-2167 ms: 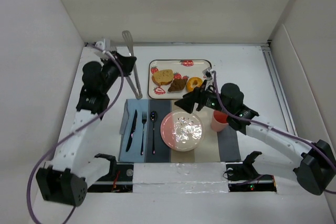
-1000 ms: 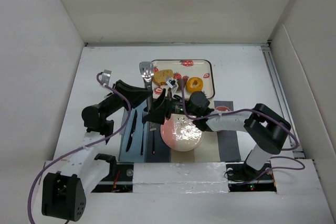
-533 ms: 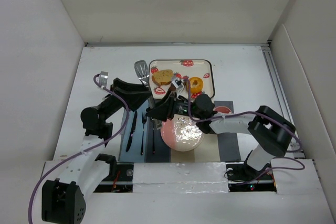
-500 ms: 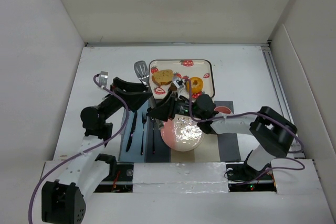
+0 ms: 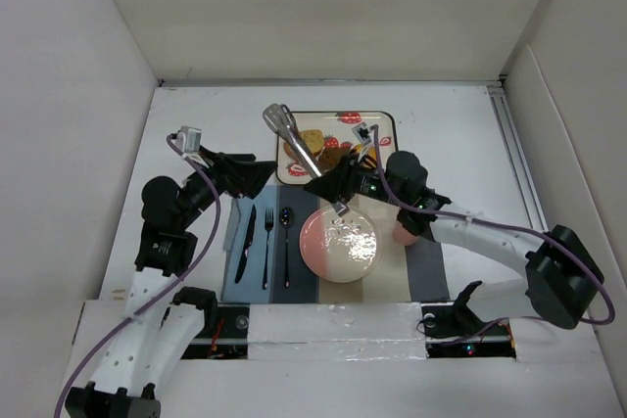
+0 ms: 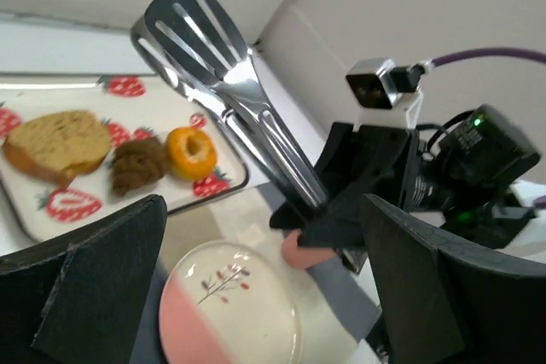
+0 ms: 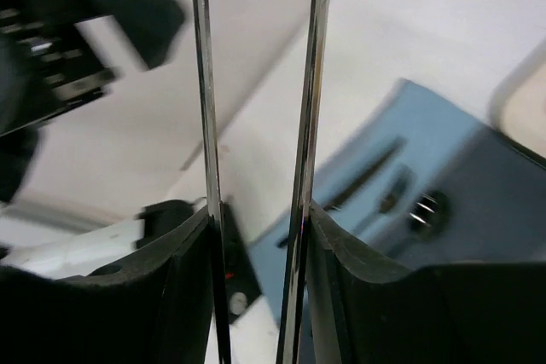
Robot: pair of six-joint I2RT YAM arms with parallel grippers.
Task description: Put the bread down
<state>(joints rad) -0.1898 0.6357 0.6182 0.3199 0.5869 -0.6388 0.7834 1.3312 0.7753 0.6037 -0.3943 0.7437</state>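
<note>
The bread lies on the strawberry-print tray (image 6: 217, 193): a tan loaf slice (image 6: 55, 144), a dark brown wedge (image 6: 139, 164) and an orange donut (image 6: 191, 153). My right gripper (image 5: 328, 188) is shut on the handle end of metal tongs (image 5: 294, 139), whose slotted tips reach up over the tray's left part, near the loaf slice (image 5: 312, 137). In the right wrist view the two tong arms (image 7: 205, 83) run between my fingers (image 7: 183, 279). My left gripper (image 5: 257, 175) stands open and empty to the left of the tongs.
A pink-and-white plate (image 5: 338, 244) sits on the striped placemat below the tray. A knife (image 5: 245, 242), fork (image 5: 266, 247) and spoon (image 5: 285, 242) lie on its blue left part. A pink cup (image 5: 404, 232) stands right of the plate, under my right arm.
The left gripper has opened, let go of the tongs and drawn back left. The right gripper has shut on the tongs and taken them over from the left.
</note>
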